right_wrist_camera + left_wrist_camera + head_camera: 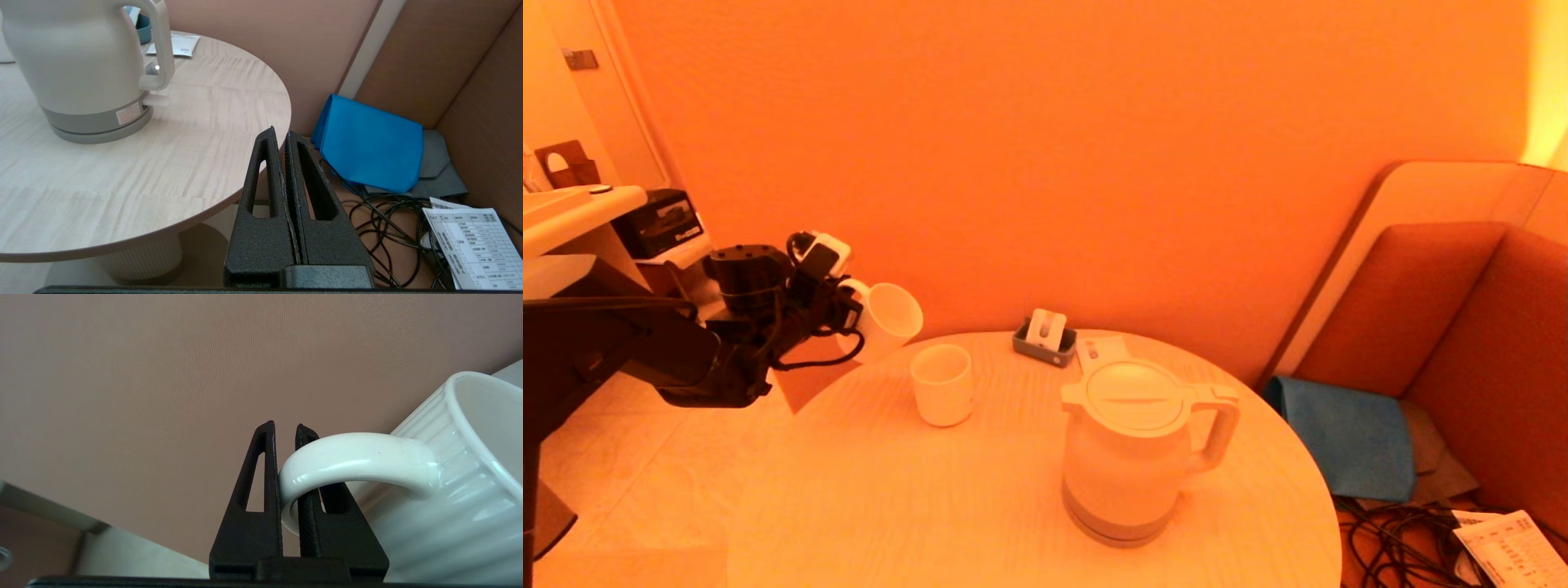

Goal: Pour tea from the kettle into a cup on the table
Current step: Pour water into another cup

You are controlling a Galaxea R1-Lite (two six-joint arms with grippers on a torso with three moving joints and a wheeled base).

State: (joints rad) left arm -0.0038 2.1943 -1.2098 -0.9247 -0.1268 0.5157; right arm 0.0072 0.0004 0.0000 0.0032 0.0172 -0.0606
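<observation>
The white kettle [1131,445] stands upright on the round pale-wood table [931,506], lid shut, loop handle toward the right; it also shows in the right wrist view as the kettle [81,61]. The small handleless cup [942,384] stands upright left of it, farther back. My left gripper [849,314] hangs beyond the table's far left edge, shut on the handle of a ribbed white mug [461,477] tipped on its side, mouth toward the table. My right gripper [282,136] is shut and empty, well above table height by the table's right edge, out of the head view.
A grey holder [1045,336] with white packets and a flat sachet [1094,351] sit at the table's back edge. Right of the table lie a blue cloth [1347,437], tangled black cables [1396,539] and a printed sheet [1515,547] beside an upholstered seat [1486,351].
</observation>
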